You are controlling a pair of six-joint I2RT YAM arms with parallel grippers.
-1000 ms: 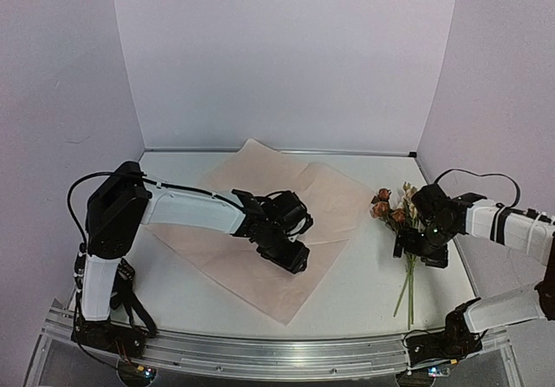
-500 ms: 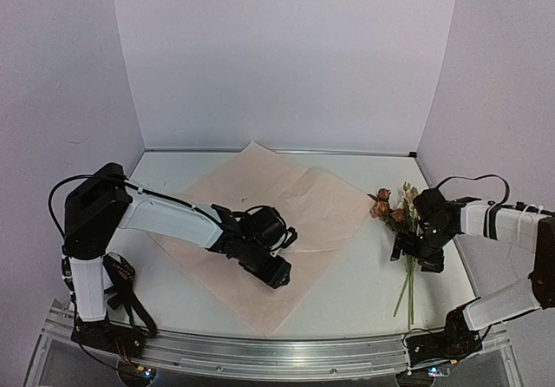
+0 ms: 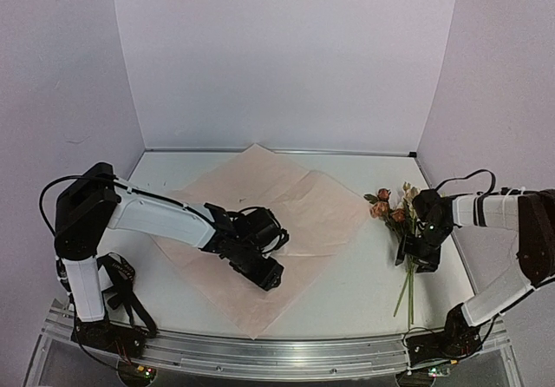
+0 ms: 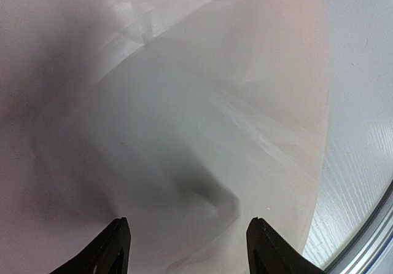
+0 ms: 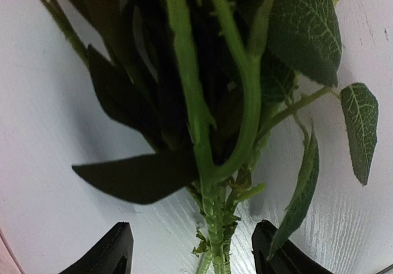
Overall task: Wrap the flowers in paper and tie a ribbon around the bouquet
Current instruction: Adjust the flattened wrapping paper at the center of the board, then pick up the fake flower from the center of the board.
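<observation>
The pale pink paper [image 3: 321,205] lies spread across the middle of the white table [image 3: 364,287]. My left gripper [image 3: 267,274] hovers low over its near part, and in the left wrist view it [image 4: 190,249] stands open above the crinkled sheet [image 4: 184,102] with nothing between its fingers. The flowers [image 3: 392,209] lie at the right, rose heads toward the back, long stems [image 3: 408,298] pointing to the near edge. My right gripper [image 3: 418,257] is down over the stems. In the right wrist view it [image 5: 196,252] is open astride the green stems [image 5: 212,219], a gap on each side. The ribbon lies at the near left, beside my left arm's base.
Lilac walls close off the back and both sides. A metal rail [image 3: 286,354] runs along the near edge, carrying both arm bases. Bare white table [image 4: 362,133] shows just right of the paper's edge.
My left arm drew back toward the near left and the paper slid and spread with it. My right gripper settled lower over the stems and its jaws came closer together.
</observation>
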